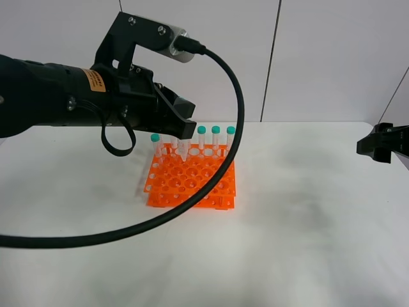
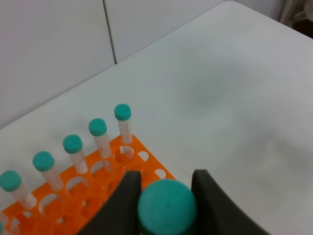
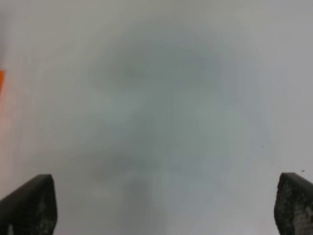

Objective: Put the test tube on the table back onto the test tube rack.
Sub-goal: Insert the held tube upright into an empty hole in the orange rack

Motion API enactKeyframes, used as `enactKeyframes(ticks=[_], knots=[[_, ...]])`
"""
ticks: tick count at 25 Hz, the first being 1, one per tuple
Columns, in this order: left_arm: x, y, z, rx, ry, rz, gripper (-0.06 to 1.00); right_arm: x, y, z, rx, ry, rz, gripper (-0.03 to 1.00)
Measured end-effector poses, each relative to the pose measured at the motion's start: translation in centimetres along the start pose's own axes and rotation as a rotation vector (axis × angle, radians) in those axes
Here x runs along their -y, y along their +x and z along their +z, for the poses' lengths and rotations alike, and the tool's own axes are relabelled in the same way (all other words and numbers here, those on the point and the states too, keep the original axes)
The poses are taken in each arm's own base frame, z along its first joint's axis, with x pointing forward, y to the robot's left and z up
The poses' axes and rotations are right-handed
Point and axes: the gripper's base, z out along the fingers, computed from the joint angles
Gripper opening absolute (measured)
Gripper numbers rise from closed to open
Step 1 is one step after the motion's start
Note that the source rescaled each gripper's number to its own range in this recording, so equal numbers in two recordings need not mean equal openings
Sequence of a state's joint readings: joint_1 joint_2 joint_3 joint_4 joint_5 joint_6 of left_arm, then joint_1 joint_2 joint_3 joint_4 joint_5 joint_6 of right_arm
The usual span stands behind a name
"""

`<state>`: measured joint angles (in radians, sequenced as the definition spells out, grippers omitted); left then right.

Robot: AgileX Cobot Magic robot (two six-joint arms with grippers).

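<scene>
Clear teal-capped test tube point(image 2: 166, 208), clamped in your left gripper point(image 2: 165, 183), hovers over orange plastic rack point(image 1: 192, 185), unseated (right gripper point(image 3: 161, 200) gapes wide).

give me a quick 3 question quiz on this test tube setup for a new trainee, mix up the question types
1. True or false: the test tube lies flat on the table.
2. Multiple choice: the right gripper is A) open above the table, B) shut on a tube, C) down inside the test tube rack.
3. Fill in: seen from the exterior high camera, the standing tubes occupy the rack's ___ row (near or far).

Key
1. False: the left gripper holds it at the cap end, over the rack.
2. A
3. far
</scene>
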<state>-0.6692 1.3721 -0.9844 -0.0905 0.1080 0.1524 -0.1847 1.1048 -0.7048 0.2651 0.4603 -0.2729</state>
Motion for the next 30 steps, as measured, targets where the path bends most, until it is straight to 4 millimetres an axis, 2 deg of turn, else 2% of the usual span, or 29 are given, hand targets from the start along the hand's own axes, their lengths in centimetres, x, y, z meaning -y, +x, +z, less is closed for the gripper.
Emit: enactKeyframes(ticks=[7,10,15,17,21,25,30], knots=[[0.0,0.1,0.0,-0.008,0.001,0.001,0.0,-0.1,0.3,-0.1,-0.03,-0.006,-0.006,0.94],[0.0,0.1,0.0,-0.011,0.002,0.001,0.0,-0.2,0.2,-0.9,-0.023,-0.012,-0.013,0.94],[0.0,0.1,0.0,-0.016,0.002,0.001,0.0,-0.9,-1.5,-5.5,0.121,-0.028,-0.055,0.94],[0.0,0.2,0.0,-0.022,0.003,0.0,0.0,-1.3,-1.5,-7.5,0.176,-0.037,-0.072,0.94],[-0.1,0.2,0.0,-0.025,0.0,-0.001,0.0,-2.5,-0.8,-10.1,0.225,-0.084,-0.137,0.93],[-0.1,0.2,0.0,-0.026,-0.001,-0.001,0.0,-4.1,0.7,-12.0,0.208,-0.149,-0.301,0.91],[-0.1,0.2,0.0,-0.026,-0.001,-0.001,0.0,-3.3,2.0,-13.9,0.201,-0.078,-0.263,0.91]])
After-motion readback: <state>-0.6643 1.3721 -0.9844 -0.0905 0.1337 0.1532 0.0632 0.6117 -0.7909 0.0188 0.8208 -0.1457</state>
